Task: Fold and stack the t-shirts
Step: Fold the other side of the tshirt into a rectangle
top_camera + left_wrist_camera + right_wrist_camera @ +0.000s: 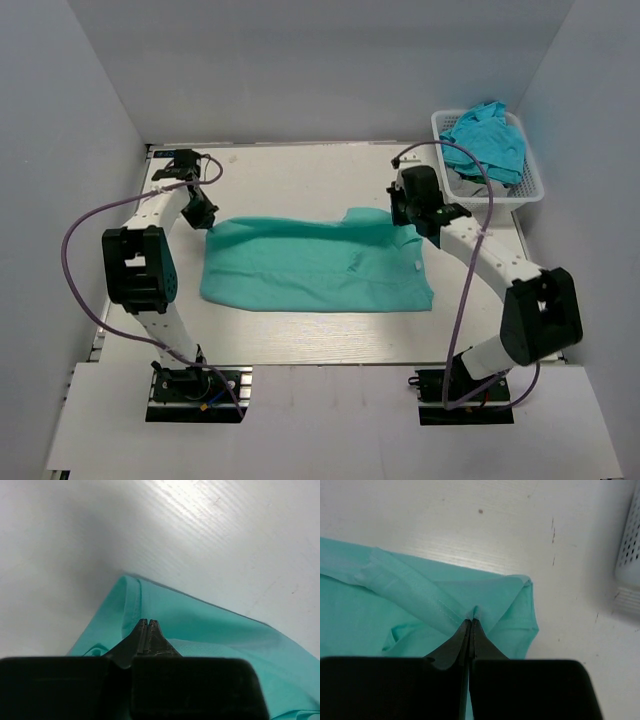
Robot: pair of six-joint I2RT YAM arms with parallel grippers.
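A teal-green t-shirt (315,265) lies spread across the middle of the table, with a small white label (417,267) near its right edge. My left gripper (205,215) is at the shirt's far left corner. In the left wrist view its jaws (148,622) are shut on the teal fabric (210,630) just inside that corner, holding it up off the table. My right gripper (400,212) is at the far right corner, shut (471,621) with a pucker of cloth (420,595) pinched at its tips. A second, turquoise-blue t-shirt (488,140) lies crumpled in the basket.
A white plastic lattice basket (525,190) stands at the back right corner, and its wall (630,545) shows at the right edge of the right wrist view. Grey walls enclose the table on three sides. Purple cables loop beside both arms.
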